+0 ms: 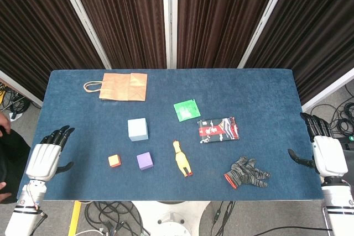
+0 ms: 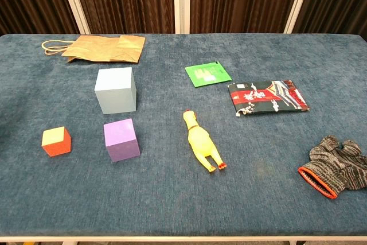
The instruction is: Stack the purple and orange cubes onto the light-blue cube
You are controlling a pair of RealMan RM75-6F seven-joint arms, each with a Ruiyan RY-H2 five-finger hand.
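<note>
The light-blue cube (image 1: 138, 129) (image 2: 116, 90) stands left of the table's middle. Just in front of it sits the smaller purple cube (image 1: 145, 161) (image 2: 121, 139), and the small orange cube (image 1: 114, 161) (image 2: 56, 141) lies to the purple one's left. All three rest apart on the blue cloth. My left hand (image 1: 46, 156) hovers at the table's left edge, fingers spread and empty. My right hand (image 1: 323, 150) is at the right edge, also spread and empty. Neither hand shows in the chest view.
A brown paper bag (image 1: 123, 87) lies flat at the back left. A green packet (image 1: 187, 109), a dark red-printed pouch (image 1: 218, 129), a yellow rubber chicken (image 1: 181, 158) and a grey knit glove (image 1: 247, 173) lie to the cubes' right.
</note>
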